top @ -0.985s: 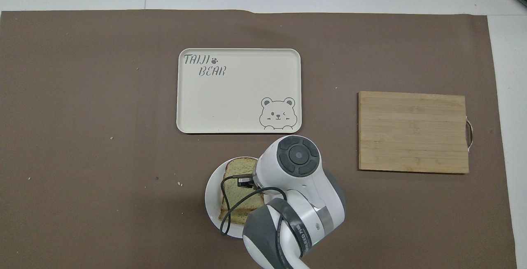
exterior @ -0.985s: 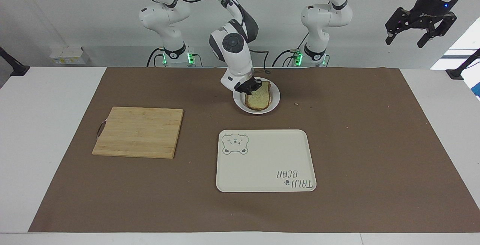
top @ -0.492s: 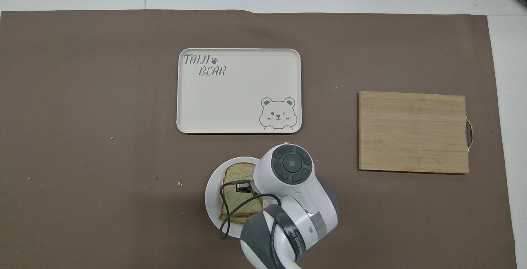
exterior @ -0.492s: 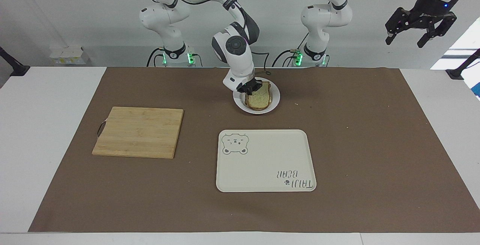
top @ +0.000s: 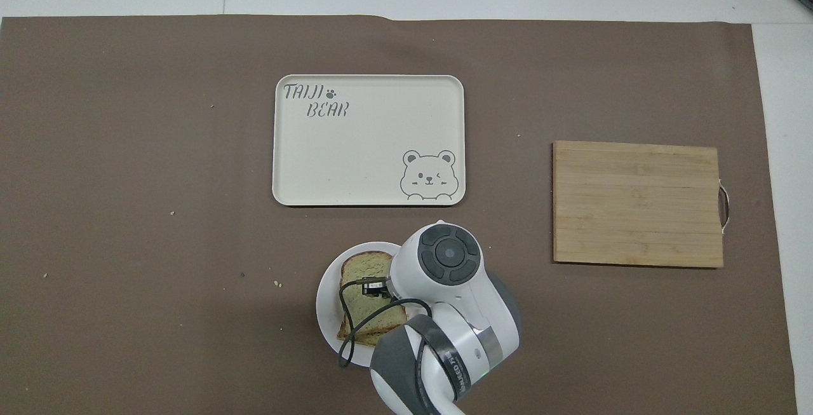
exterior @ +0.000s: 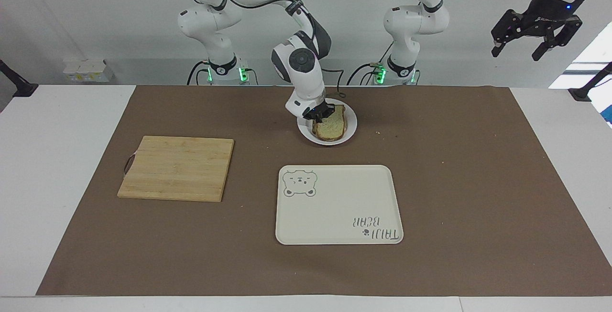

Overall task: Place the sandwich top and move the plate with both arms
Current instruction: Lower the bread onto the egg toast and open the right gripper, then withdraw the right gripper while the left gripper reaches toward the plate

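The small white plate (exterior: pixel 352 128) (top: pixel 325 307) sits on the brown mat close to the robots. A bread slice lies on it, and the sandwich top (exterior: pixel 332 124) (top: pixel 357 270) rests on that slice, slightly askew. My right gripper (exterior: pixel 319 113) (top: pixel 375 287) is down at the edge of the sandwich top that faces the right arm's end of the table. The right arm's wrist hides part of the plate in the overhead view. My left gripper (exterior: pixel 516 54) hangs open and empty, high off the left arm's end of the table, where that arm waits.
A cream tray with a bear drawing (exterior: pixel 334 207) (top: pixel 368 142) lies farther from the robots than the plate. A wooden cutting board (exterior: pixel 177 167) (top: pixel 637 203) lies toward the right arm's end of the table. Crumbs dot the mat.
The right arm's wrist has drawn a little toward the robots and stands steeper. The sandwich top has shifted slightly and settled over the lower slice. The left arm has not moved.
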### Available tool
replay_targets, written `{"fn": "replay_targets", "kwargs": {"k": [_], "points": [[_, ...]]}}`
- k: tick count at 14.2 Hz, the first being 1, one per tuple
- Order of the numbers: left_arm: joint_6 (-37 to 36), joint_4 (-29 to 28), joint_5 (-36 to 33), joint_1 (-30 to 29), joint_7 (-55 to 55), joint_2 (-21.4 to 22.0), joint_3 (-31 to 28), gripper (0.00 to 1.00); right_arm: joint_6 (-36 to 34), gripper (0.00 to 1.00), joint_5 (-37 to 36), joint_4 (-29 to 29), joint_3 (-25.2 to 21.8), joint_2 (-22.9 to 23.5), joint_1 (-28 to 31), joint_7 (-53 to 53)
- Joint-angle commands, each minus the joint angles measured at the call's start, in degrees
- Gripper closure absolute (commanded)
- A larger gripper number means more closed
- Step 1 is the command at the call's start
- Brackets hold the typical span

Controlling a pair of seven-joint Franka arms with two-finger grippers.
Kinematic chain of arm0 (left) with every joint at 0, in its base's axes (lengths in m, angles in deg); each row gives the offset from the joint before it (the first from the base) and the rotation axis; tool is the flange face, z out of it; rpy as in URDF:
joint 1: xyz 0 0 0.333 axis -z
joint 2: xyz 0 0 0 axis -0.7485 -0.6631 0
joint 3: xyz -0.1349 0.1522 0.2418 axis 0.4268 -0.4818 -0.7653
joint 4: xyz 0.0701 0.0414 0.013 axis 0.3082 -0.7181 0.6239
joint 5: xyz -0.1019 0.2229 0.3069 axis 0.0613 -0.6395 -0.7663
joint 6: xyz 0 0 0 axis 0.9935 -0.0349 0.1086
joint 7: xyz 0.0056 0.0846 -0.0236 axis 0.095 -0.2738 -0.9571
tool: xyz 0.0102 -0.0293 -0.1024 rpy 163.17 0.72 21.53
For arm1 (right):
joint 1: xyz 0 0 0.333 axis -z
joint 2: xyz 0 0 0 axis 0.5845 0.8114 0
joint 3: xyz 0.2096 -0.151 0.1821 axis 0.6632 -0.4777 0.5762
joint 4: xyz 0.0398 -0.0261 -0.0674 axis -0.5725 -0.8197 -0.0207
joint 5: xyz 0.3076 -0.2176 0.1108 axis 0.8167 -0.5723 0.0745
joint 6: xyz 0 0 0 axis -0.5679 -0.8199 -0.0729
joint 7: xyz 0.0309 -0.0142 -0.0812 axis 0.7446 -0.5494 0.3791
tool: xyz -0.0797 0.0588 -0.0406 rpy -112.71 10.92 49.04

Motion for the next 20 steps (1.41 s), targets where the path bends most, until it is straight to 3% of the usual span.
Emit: {"fn": "replay_targets", "kwargs": {"k": [1,7,15,20], "points": [[-0.20,-1.85,0.45,-0.29,-0.58,1.53,0.04,0.00,0.68,0.00,-1.89,2.65,-0.25,0.83,0.75,-0.20],[-0.28,-1.85,0.45,0.41,-0.58,1.53,0.13,0.00,-0.20,0.00,-11.82,5.73,-0.43,-2.24,7.33,-0.03],[0.59,-2.81,0.45,0.59,-0.58,1.88,0.57,0.00,-5.90,0.00,-17.89,8.02,-0.52,-7.69,14.55,2.00],[8.14,-13.60,0.45,1.37,-0.67,5.48,0.92,0.00,-16.01,0.00,-19.56,15.13,-0.34,-9.53,18.93,2.61]]}}
